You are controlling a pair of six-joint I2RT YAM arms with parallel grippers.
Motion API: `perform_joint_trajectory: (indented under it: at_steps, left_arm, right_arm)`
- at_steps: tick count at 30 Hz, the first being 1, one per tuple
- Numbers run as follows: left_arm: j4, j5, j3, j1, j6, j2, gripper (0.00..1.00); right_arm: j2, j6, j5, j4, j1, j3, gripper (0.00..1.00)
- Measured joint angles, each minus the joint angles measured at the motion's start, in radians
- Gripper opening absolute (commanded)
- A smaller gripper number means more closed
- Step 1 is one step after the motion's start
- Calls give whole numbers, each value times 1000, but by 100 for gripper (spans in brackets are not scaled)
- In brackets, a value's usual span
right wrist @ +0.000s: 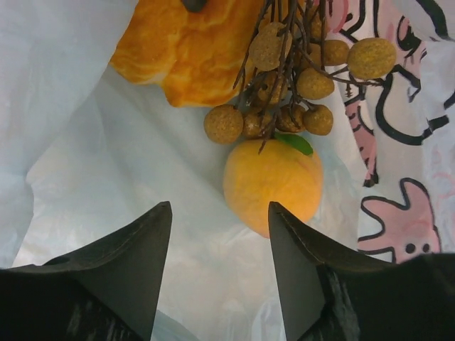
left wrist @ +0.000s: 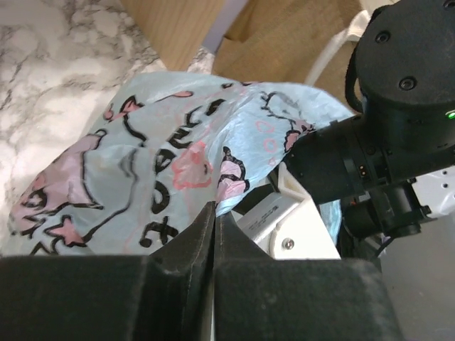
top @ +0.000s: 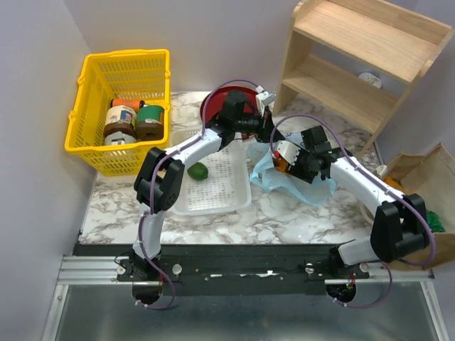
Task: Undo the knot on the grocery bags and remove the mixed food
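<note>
The left end effector [left wrist: 213, 222] is closed, both fingers pressed flat together. A fold of the light-blue plastic bag [left wrist: 153, 167] runs down to the fingertips. It appears to be pinched there, though the film is too thin to see between the pads. From above, this arm reaches over the white tray [top: 229, 181] and holds up the far rim of the bag.

The bag lies on the marble bench [top: 284, 213] just right of the tray, its mouth open. The right end effector [right wrist: 219, 238] points into that mouth with its fingers spread apart and nothing between them. Just beyond its fingertips, on the pale film inside the bag, lies the orange [right wrist: 274, 183]. The bunch of small brown fruits [right wrist: 295, 78] rests against its top, and the orange-glazed doughnut [right wrist: 188, 46] is beside the bunch.

The green lime [top: 197, 170] lies in the tray at its left side. The brown paper bag [top: 425, 170] stands at the right edge of the bench, well apart from both end effectors. A yellow basket [top: 91, 89] holding jars [top: 135, 121] sits at the far left, and a wooden shelf [top: 355, 60] stands at the far right.
</note>
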Motion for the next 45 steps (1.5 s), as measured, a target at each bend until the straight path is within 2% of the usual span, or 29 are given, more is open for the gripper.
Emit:
perform_joint_trajectory:
  at_steps: [1, 2, 6, 12, 19, 23, 33, 35, 36, 38, 39, 40, 43, 45]
  left_arm:
    - [8, -5, -5, 3, -7, 4, 39]
    - [16, -21, -13, 9, -20, 7, 65]
    - [45, -78, -39, 63, -116, 13, 79]
    - [85, -74, -39, 102, -231, 9, 82]
    - [122, -27, -100, 143, -276, -65, 82]
    - [128, -6, -187, 166, -279, -152, 82]
    - [86, 14, -288, 170, -224, -283, 82]
    - [68, 14, -299, 172, -210, -296, 82]
    - [55, 14, -304, 175, -201, -303, 82]
    - [37, 14, -311, 175, -186, -312, 82]
    - [29, 14, -314, 175, -178, -315, 82]
    - [13, 14, -317, 175, -165, -320, 82]
    - [-21, 14, -320, 175, -133, -332, 82]
    - [-45, 13, -320, 175, -110, -341, 82]
  right_arm:
    - [14, 2, -2, 2, -4, 4, 65]
    - [26, 3, -3, 2, -8, 8, 65]
    - [69, 16, 7, 16, -34, 27, 66]
    - [132, 26, 49, 62, -90, 77, 66]
    - [242, 22, 53, 40, -121, 171, 71]
    - [330, 20, 59, 3, -122, 234, 72]
    - [386, 19, 135, -3, -124, 262, 78]
    - [393, 14, 153, 0, -123, 262, 71]
    - [393, 12, 157, 0, -123, 261, 58]
    - [393, 10, 162, 1, -123, 261, 44]
    - [393, 4, 164, 3, -123, 261, 34]
    - [391, 2, 164, 3, -123, 261, 29]
    - [382, 0, 160, -9, -126, 261, 21]
    - [361, 8, 137, -59, -129, 263, 20]
